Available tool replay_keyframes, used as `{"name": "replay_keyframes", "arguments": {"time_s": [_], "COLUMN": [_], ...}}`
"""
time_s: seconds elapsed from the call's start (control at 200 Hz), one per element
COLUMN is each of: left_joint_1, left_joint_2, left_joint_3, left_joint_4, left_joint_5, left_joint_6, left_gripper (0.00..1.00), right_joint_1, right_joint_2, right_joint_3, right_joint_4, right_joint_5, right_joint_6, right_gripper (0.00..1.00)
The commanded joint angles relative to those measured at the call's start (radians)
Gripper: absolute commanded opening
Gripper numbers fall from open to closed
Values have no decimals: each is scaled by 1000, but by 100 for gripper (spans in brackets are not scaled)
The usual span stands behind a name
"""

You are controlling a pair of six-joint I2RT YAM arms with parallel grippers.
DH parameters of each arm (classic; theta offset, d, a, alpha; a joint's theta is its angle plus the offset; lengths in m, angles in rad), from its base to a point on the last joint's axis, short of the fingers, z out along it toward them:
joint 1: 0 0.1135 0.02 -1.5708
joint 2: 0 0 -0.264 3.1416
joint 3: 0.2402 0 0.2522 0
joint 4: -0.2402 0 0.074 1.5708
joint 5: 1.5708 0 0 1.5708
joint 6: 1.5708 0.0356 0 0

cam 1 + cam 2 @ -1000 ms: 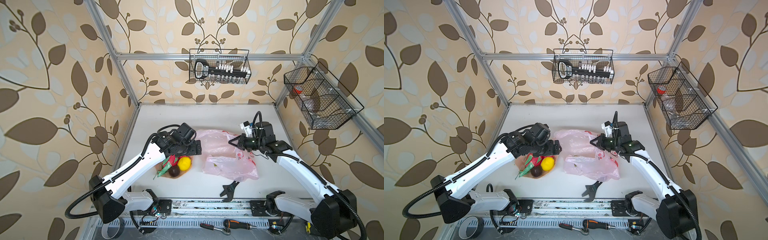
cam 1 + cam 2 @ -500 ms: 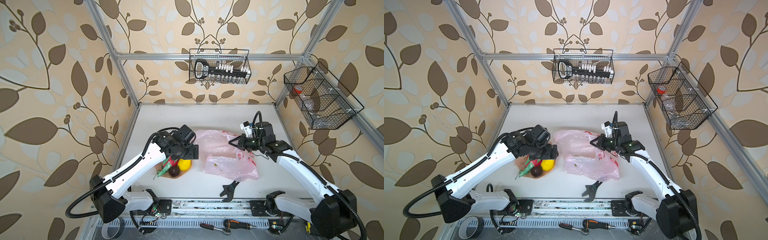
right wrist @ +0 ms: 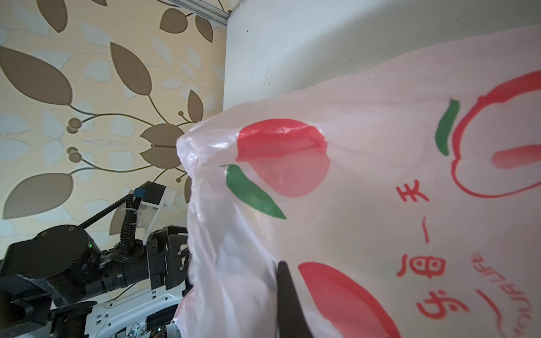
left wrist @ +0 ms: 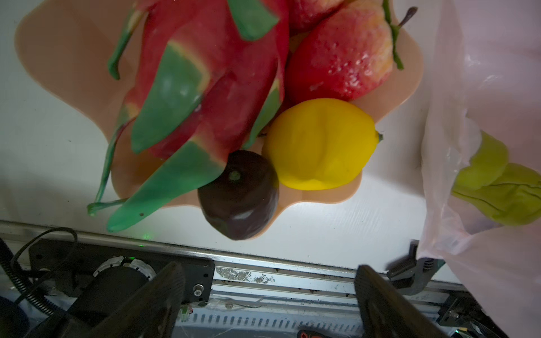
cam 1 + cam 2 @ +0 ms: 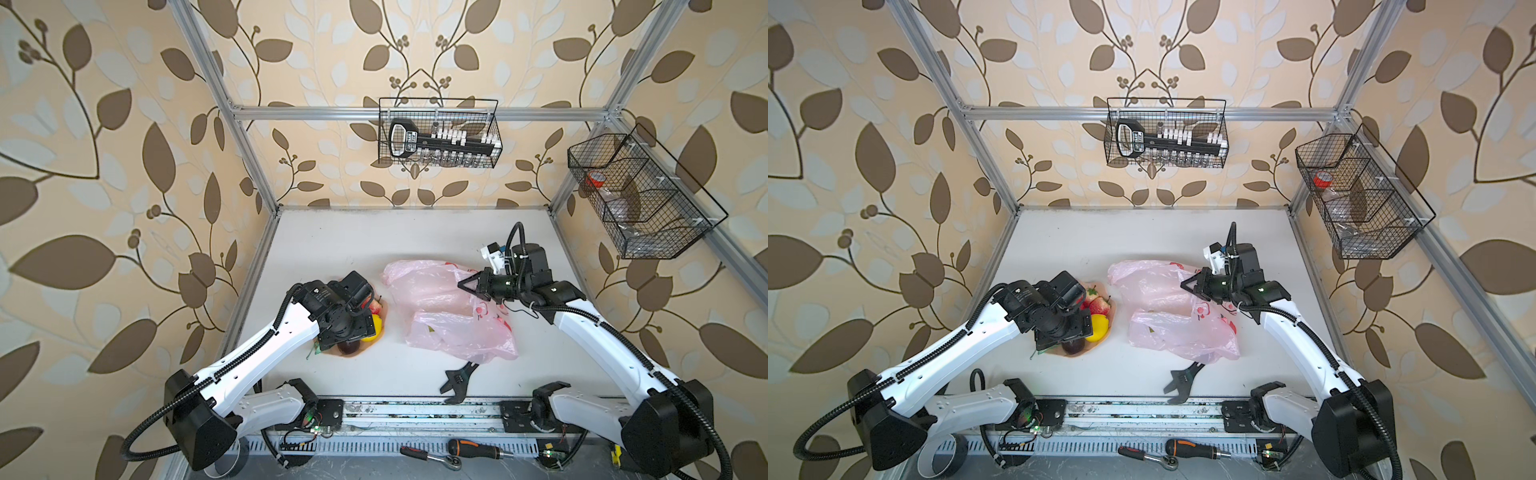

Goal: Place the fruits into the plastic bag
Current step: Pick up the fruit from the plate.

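The left arm [image 5: 266, 345] reaches from its base at 7 o'clock toward 1 o'clock, wrist bent steeply downward, with the left gripper [image 4: 268, 267] spread wide. The right arm [image 5: 598, 334] stretches from 5 o'clock toward 11 o'clock. The right gripper [image 5: 462, 285] points to 9 o'clock, pinched closed on the plastic bag [image 5: 449, 328].

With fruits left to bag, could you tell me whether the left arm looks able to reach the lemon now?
Probably yes: the left fingers hang open over the plate, and the lemon lies uncovered near its edge.
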Motion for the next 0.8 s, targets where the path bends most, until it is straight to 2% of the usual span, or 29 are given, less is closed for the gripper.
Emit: {"name": "replay_keyframes", "arguments": {"time_s": [0.0,0.185,0.8], "left_joint_1": [7,10,47], "left_joint_2": [-30,-16,31], "left_joint_3": [-27,-69,-205], "left_joint_4": [-35,4,157], "left_joint_5": [-53,-52,-41], "left_joint_6": [-72,-87,-89], "left_gripper": [92,91,80], "right_joint_1": [-3,-7,-14], "right_joint_2": [0,2,8], "right_joint_3": [32,30,33], "right_joint_4": [-4,-4,6], "right_joint_5": [-24,-26,-42], "right_joint_6": [-10,-14,-9], "right_gripper": [0,0,0]}}
